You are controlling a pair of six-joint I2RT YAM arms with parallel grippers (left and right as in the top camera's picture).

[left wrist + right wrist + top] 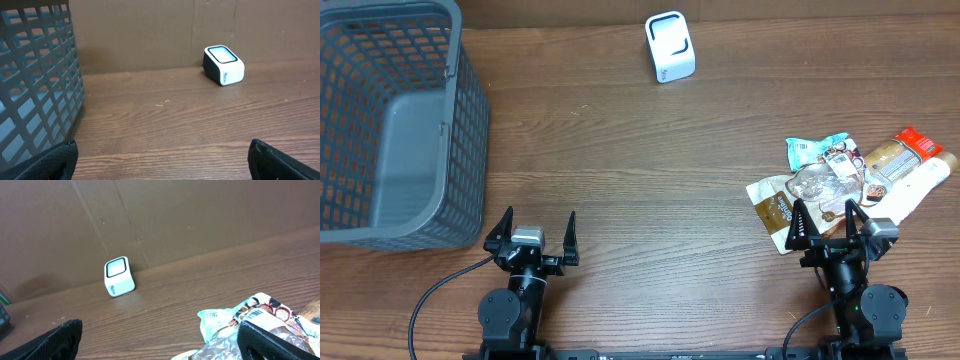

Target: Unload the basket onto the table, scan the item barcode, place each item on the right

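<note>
The heap of snack packets (835, 180) lies on the tabletop (650, 170) just ahead of the right gripper (823, 222), whose jaws are wide and empty. The left gripper (538, 228), equally wide, is well apart. The barcode scanner (670, 47) stands farther ahead, left of the heap.

2 black arms (510, 310), pointed fingers (502, 228), grey wrist blocks (527, 236), black cables (425, 300)
</note>
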